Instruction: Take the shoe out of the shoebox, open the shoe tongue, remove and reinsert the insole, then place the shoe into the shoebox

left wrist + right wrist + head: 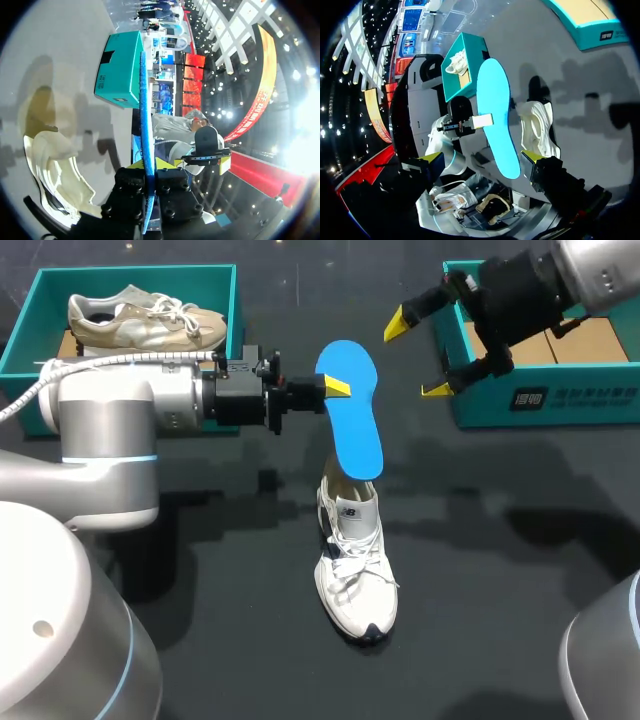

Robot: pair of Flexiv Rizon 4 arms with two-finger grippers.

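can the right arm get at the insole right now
Probably yes: the right gripper is open beside the insole with nothing between them, and the left gripper holds only its other edge.

Blue insole (352,410) in the left pincer (335,388), over the white shoe (355,570) (right pincer (416,360) agape nearby)
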